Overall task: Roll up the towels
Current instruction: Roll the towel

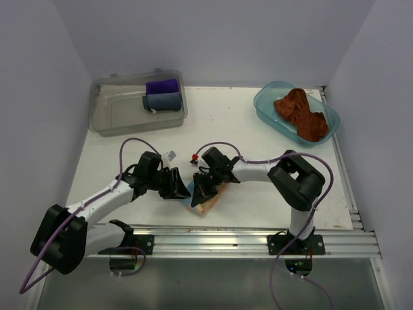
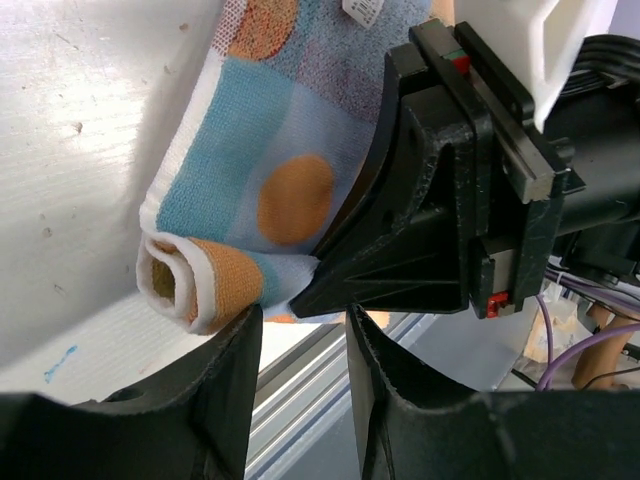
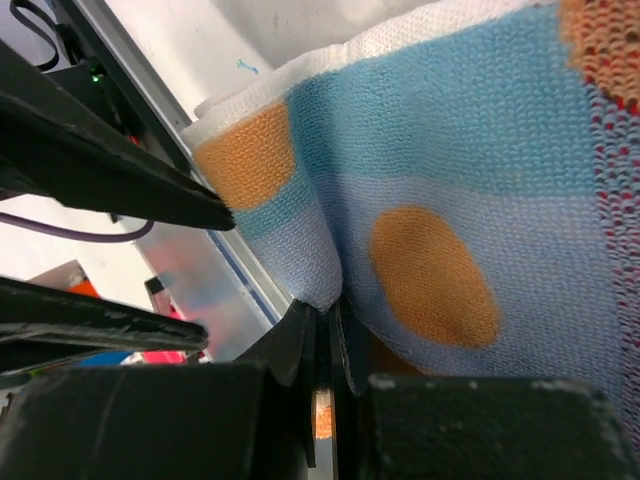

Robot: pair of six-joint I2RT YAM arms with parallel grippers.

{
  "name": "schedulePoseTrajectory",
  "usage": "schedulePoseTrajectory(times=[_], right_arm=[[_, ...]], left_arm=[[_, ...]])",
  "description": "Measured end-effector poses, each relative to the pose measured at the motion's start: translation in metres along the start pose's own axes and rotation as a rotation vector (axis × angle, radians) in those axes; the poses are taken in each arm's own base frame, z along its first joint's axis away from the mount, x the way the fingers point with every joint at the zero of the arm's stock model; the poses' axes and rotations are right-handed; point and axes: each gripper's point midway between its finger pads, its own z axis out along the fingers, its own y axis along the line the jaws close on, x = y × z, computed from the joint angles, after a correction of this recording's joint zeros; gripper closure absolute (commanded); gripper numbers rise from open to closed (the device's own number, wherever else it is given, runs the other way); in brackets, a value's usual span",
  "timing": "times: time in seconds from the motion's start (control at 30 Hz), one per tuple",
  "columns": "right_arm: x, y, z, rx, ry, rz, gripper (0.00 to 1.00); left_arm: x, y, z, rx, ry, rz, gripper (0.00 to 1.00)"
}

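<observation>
The patterned pale blue, orange and white towel point(image 1: 208, 204) lies near the table's front edge, partly rolled. Its rolled end point(image 2: 188, 284) shows in the left wrist view. My right gripper point(image 1: 204, 188) is shut on a fold of this towel point(image 3: 420, 180), pinched between the jaws point(image 3: 327, 310). My left gripper point(image 1: 179, 188) is open and empty, just left of the towel; its fingertips point(image 2: 240, 340) sit beside the rolled end. The right gripper's body point(image 2: 450, 200) rests over the towel. The rust-brown terry towel point(image 1: 301, 113) lies crumpled in a blue tub.
A clear bin point(image 1: 110, 116) at the back left holds a rolled purple cloth point(image 1: 162, 86) and a rolled grey-blue cloth point(image 1: 162, 101). The blue tub point(image 1: 264, 106) stands at the back right. An aluminium rail point(image 1: 226, 242) runs along the front edge.
</observation>
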Motion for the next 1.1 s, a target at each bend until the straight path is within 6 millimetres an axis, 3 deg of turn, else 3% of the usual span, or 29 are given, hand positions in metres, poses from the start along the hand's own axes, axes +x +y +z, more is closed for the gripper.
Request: schedulePoseTrajectory(times=[0.3,0.37,0.4,0.43,0.57,0.7,0.73,0.83,0.97,1.1], right_arm=[[-0.003,-0.007,-0.002,-0.003,0.013,0.036,0.98],[-0.003,-0.008,-0.002,0.002,0.011,0.040,0.85],[-0.003,-0.009,-0.002,0.009,0.010,0.043,0.67],[-0.003,-0.011,-0.003,0.020,0.007,0.047,0.59],[-0.005,-0.013,-0.016,0.089,-0.039,0.025,0.46],[-0.012,0.002,-0.052,0.189,-0.171,-0.072,0.53],[-0.012,0.008,-0.061,0.217,-0.204,-0.104,0.64],[-0.009,0.029,-0.072,0.283,-0.263,-0.211,0.76],[0.008,0.048,-0.055,0.342,-0.234,-0.349,0.82],[0.022,0.033,-0.029,0.421,-0.156,-0.396,0.84]], left_arm=[[-0.001,0.013,0.015,-0.036,0.025,-0.025,0.61],[-0.002,0.019,0.020,-0.055,0.029,-0.033,0.62],[-0.002,0.022,0.023,-0.062,0.033,-0.038,0.62],[-0.002,0.025,0.025,-0.071,0.038,-0.043,0.63],[0.000,0.031,0.030,-0.092,0.052,-0.056,0.63],[0.000,0.032,0.030,-0.098,0.049,-0.057,0.63],[0.000,0.033,0.030,-0.099,0.048,-0.057,0.63],[0.000,0.033,0.030,-0.101,0.050,-0.058,0.63],[0.000,0.033,0.031,-0.101,0.051,-0.059,0.63],[0.000,0.033,0.031,-0.103,0.053,-0.061,0.63]])
